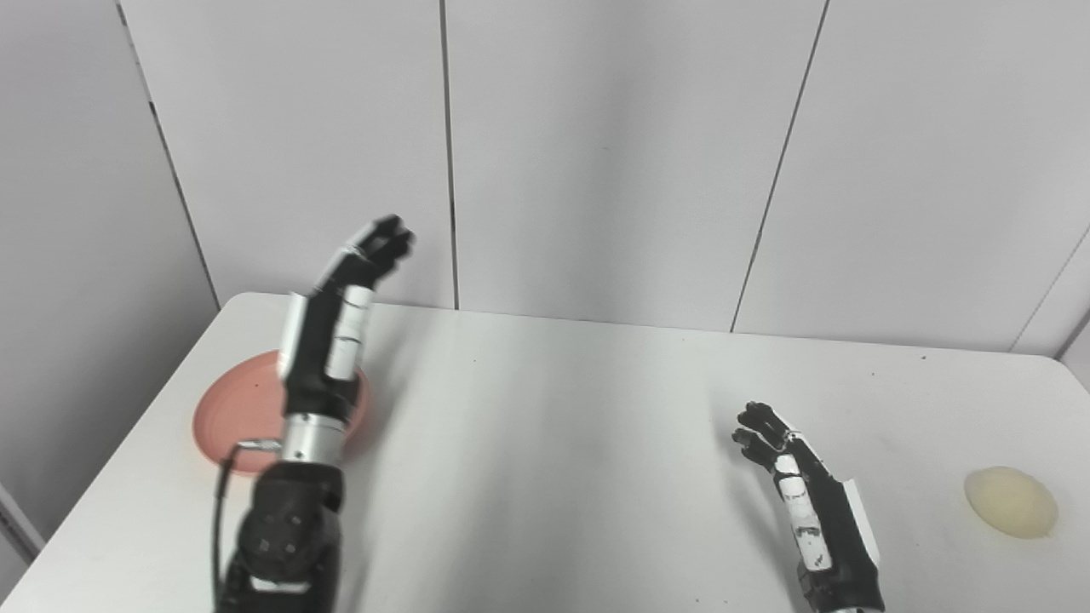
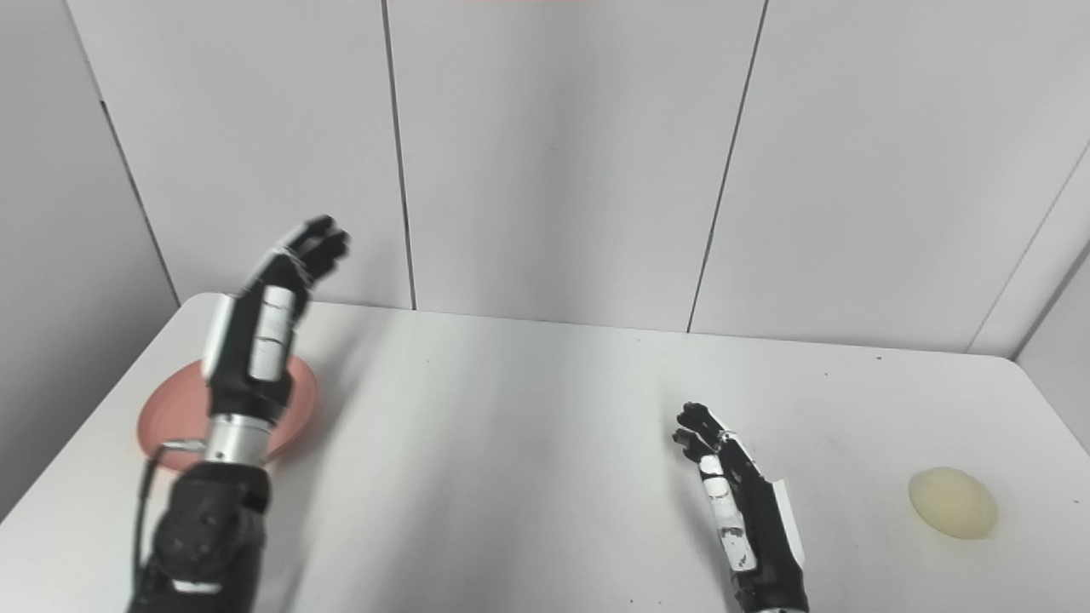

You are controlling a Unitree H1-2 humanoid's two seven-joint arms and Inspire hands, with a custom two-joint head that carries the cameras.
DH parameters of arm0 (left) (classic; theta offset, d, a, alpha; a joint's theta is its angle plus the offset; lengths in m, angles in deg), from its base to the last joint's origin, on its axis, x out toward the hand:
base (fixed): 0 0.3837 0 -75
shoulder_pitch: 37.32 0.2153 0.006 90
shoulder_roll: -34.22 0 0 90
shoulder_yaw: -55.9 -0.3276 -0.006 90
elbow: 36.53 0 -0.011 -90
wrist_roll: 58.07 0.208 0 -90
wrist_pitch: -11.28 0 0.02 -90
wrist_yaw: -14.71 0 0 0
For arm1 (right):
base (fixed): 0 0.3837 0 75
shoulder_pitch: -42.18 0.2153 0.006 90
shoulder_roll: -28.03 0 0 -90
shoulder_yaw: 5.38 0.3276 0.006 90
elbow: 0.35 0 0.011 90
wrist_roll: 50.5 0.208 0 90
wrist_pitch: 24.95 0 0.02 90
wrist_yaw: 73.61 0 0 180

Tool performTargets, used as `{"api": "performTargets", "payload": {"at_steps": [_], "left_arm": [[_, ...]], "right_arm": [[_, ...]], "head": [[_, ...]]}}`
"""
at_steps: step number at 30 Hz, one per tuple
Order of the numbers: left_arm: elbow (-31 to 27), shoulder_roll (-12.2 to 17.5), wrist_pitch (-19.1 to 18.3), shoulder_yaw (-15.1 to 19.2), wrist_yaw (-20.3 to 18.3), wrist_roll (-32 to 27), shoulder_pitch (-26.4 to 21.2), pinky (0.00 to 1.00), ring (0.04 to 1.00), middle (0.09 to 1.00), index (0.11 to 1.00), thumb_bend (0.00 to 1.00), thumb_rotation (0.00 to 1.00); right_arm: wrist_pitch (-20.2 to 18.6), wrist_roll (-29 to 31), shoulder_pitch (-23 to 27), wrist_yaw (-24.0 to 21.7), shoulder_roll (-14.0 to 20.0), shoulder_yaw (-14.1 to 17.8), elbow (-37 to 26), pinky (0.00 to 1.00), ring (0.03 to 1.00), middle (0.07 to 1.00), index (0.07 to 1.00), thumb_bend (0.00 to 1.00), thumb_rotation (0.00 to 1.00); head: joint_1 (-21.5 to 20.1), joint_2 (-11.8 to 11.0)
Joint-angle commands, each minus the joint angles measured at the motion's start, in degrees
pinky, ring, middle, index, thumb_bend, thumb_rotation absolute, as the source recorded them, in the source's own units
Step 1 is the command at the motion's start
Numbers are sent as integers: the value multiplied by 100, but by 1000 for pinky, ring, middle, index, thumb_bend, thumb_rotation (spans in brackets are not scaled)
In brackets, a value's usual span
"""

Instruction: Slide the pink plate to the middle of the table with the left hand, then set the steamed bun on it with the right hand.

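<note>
Tabletop [image 1: 545, 443]: we see a white tabletop against grey wall panels, bare across its middle.
Progress: we judge the task hardly begun; the plate sits off at the left, not in the middle, and the bun lies on the tabletop, so both the slide and the placing are left.
Pink plate [image 1: 230, 409]: round, shallow, salmon-pink, flat on the tabletop near the left edge toward the far left corner; our left arm covers its right part.
Left hand [image 1: 341, 315]: raised above the plate's right side, fingers pointing up and away, close together and holding nothing; we cannot tell whether any part touches the plate.
Right hand [image 1: 800, 494]: low over the tabletop near the front edge, right of the middle, fingers slightly curled and apart, empty, well apart from the bun.
Steamed bun [image 1: 1011, 501]: a pale cream, smooth dome near the right edge, untouched.
</note>
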Motion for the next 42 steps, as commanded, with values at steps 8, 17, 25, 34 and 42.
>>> {"api": "performTargets", "payload": {"at_steps": [8,17,25,34,42], "left_arm": [[528,720,227,381,20,-153,-549,879,860,843,781,818,918],[1885,1419,497,880,-129,-777,-835,925,904,900,856,837,922],[3310,1808,938,1179,-97,-1048,-1018,945,925,917,860,798,929],[4501,1988,1406,1247,-27,-1124,-1134,928,902,902,842,779,913],[4595,1835,1142,1139,-168,-1274,-954,912,886,884,855,809,886]], "right_arm": [[58,-105,-234,95,-113,-72,349,801,781,807,815,515,960],[227,-3,-207,68,-66,-42,550,752,755,787,792,502,911],[316,62,-197,32,-13,-31,655,724,734,766,779,485,887],[438,69,-183,54,7,-19,747,661,691,741,754,509,866],[417,41,-191,79,-16,-31,709,639,671,732,745,520,853]], "head": [[53,-40],[100,-80],[121,-89],[116,-87],[61,-64]]}}
